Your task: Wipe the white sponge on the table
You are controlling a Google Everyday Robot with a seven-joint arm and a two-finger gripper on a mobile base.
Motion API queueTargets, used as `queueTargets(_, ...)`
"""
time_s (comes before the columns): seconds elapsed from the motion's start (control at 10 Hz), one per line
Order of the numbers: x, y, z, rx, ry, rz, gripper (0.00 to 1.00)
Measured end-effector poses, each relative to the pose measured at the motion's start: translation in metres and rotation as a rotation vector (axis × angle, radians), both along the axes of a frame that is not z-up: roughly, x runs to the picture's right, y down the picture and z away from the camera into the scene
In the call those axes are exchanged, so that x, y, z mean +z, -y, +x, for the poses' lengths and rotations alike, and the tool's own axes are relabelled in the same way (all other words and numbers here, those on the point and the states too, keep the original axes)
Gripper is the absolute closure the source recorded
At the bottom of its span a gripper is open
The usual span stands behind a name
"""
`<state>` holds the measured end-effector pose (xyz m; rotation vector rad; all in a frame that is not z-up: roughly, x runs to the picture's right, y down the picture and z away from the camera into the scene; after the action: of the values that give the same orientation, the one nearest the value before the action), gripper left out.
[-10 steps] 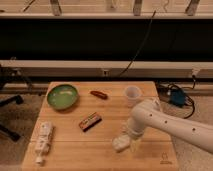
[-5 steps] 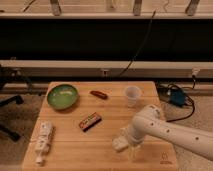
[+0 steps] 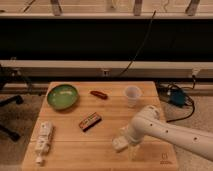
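Light-wood desk (image 3: pixel 70 150) with plank grain fills the lower half of the frame, and a small logo mark (image 3: pixel 164 158) sits at its lower right corner. The white sponge (image 3: pixel 118 145), a small off-white block, lies on the desk in the lower centre-right, near the front edge. The end effector (image 3: pixel 126 144) is at the sponge, low over the desk surface and in contact with the block or just above it. Whether it is wide, narrow or clamped on the sponge cannot be told from this view. The white robot arm (image 3: pixel 170 131) enters from the lower right of the frame and rises leftward, then bends down to the end effector.

A red-black packet (image 3: pixel 90 121) lies left of the sponge and slightly higher in the frame, set at a diagonal. A translucent white cup (image 3: pixel 132 95) stands upright above the arm, near the desk's far right side. A small red oblong object (image 3: pixel 99 94) lies left of the cup. A green bowl (image 3: pixel 62 96) occupies the upper left of the desk. A long white tube with a cap (image 3: pixel 43 141) lies along the left edge.

Beyond the desk are a dark wall band and a black cable (image 3: pixel 137 52). A blue device (image 3: pixel 177 97) rests on the floor at right.
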<state>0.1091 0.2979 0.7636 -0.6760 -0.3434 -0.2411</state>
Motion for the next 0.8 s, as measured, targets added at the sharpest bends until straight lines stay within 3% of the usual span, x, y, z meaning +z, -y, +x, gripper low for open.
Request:
queueTargets(0.1,0.0023,0.0001,-0.0010,-0.007,0.003,-0.005,0.23)
queueTargets(0.3,0.0050,-0.0007,-0.0009,-0.017,0.002,-0.015,0.39)
queueTargets(0.8,0.0033,0.0090,0.0006,-0.025,0.010,-0.023,0.88)
